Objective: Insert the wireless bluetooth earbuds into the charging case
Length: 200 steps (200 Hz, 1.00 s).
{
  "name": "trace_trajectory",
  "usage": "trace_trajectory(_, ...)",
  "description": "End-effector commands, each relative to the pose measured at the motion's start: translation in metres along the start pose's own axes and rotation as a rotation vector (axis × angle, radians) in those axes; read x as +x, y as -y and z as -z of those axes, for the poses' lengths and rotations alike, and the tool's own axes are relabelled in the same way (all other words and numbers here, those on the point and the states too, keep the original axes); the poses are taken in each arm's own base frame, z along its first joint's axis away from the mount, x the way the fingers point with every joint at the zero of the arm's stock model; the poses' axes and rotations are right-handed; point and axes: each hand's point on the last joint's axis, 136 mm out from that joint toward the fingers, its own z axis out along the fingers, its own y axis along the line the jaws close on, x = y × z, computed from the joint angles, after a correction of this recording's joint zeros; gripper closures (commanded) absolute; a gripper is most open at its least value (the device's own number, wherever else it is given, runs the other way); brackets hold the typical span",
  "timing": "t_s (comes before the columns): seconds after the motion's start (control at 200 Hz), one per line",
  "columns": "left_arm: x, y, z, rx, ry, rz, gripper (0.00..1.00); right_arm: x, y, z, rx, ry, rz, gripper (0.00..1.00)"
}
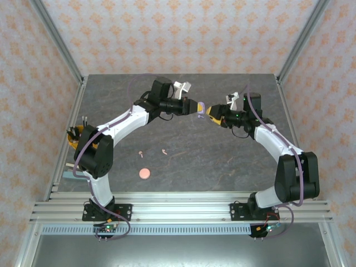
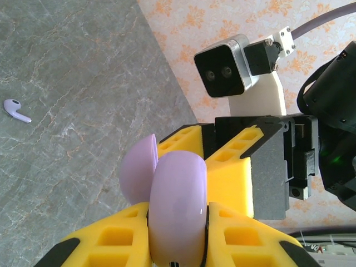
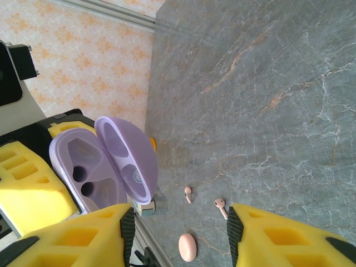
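Aloft, left gripper (image 2: 178, 225) clamps the open purple case (image 3: 105, 161) — right gripper (image 3: 181, 219) gapes open — pink earbuds (image 3: 188, 194), pink case (image 3: 187, 247) below.

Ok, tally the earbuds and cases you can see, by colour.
pink earbuds: 2
purple earbud: 1
pink case: 1
purple case: 1
Total: 5
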Motion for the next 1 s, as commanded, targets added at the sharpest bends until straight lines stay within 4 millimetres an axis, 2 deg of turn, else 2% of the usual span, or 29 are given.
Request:
trace_trajectory(0.0, -0.003, 0.008, -0.003, 0.034, -0.016, -0.035, 0.97, -0.013, -0.023, -0.001, -0.044, 0.023, 0.065, 0.51)
trace_trajectory(0.225, -0.002, 0.008, -0.004, 0.038, -0.019, -0.036, 0.97, -0.014, -0.029, -0.008, -0.051, 0.01, 0.078, 0.53)
trace_trajectory(0.776, -0.006, 0.017, -0.002, 0.054, -0.02, -0.046, 0.97, -0.006, -0.011, -0.013, -0.017, -0.008, 0.054, 0.6)
trace_trajectory(0.996, -0.004, 0.018, -0.001, 0.056, -0.028, -0.04, 0.97, -0.012, -0.009, -0.016, -0.003, 0.003, 0.054, 0.64)
